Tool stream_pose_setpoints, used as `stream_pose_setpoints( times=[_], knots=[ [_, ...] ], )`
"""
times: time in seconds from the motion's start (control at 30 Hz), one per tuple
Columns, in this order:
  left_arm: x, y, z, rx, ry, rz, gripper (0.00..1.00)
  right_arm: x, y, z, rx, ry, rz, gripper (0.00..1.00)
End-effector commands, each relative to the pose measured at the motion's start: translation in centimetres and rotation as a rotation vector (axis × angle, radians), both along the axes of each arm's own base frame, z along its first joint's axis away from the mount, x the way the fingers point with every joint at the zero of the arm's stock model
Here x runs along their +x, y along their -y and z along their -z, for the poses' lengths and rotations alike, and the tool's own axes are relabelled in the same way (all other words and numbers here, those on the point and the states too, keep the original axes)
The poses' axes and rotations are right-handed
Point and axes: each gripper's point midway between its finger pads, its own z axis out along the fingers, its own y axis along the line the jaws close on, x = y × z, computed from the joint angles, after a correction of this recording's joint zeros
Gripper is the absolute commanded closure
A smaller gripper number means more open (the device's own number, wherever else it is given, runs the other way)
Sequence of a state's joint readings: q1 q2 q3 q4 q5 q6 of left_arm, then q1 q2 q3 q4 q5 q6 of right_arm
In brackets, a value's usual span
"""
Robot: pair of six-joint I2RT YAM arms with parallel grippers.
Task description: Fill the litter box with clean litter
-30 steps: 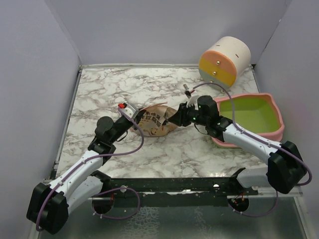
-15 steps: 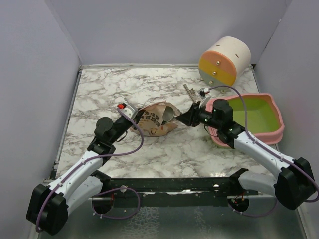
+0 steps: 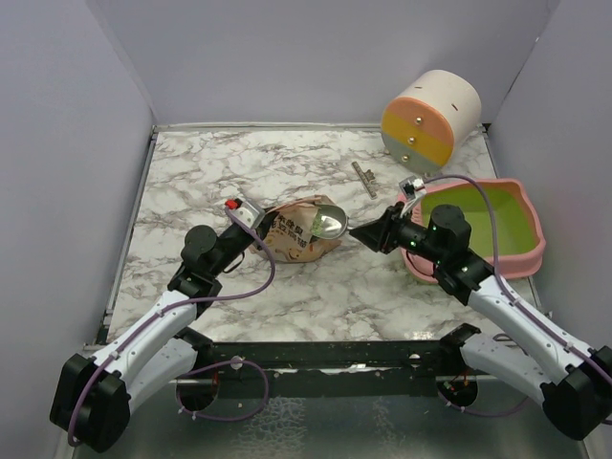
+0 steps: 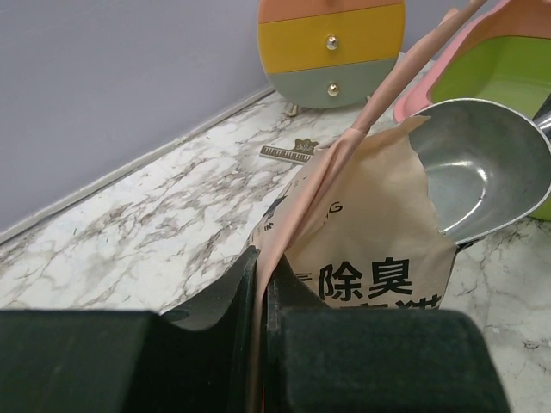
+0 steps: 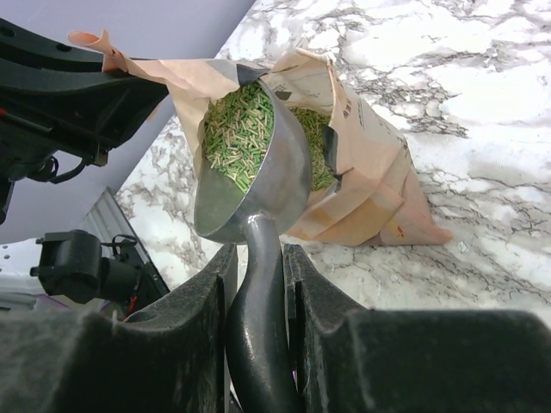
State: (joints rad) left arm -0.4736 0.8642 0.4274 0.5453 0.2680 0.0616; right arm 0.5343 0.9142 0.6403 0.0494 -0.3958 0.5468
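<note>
Clamping the scoop (image 5: 275, 181) by its handle in the right gripper (image 5: 256, 277), bowl heaped with litter (image 5: 237, 133) at the mouth of the bag (image 5: 370, 163). Pinching the bag edge in the left gripper (image 4: 261, 284), apparently tight. Probably carrying next rightward from the bag, along the handle line, to the litter box (image 3: 516, 215) beside the right arm.

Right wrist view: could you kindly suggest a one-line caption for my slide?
The right gripper holds a metal scoop filled with green litter at the mouth of the paper bag.
</note>
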Motion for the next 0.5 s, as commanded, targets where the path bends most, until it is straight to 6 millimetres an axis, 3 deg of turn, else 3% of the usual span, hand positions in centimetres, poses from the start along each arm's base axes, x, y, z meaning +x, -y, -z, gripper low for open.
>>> stream_pose_setpoints(
  times=[0.0, 0.3, 0.47],
  knots=[
    [-0.1, -0.4, -2.1, -0.052, 0.058, -0.024, 0.91, -1.3, 0.6, 0.1, 0.029, -0.022, 0.003, 0.99],
    [-0.3, -0.2, -2.3, -0.066, 0.051, -0.013, 0.82, -2.1, 2.3, 1.8, 0.038, -0.127, 0.101, 0.99],
    [-0.4, -0.2, -2.5, -0.069, 0.055, -0.012, 0.82, -2.4, 3.1, 1.7, 0.057, -0.135, 0.150, 0.99]
  ],
)
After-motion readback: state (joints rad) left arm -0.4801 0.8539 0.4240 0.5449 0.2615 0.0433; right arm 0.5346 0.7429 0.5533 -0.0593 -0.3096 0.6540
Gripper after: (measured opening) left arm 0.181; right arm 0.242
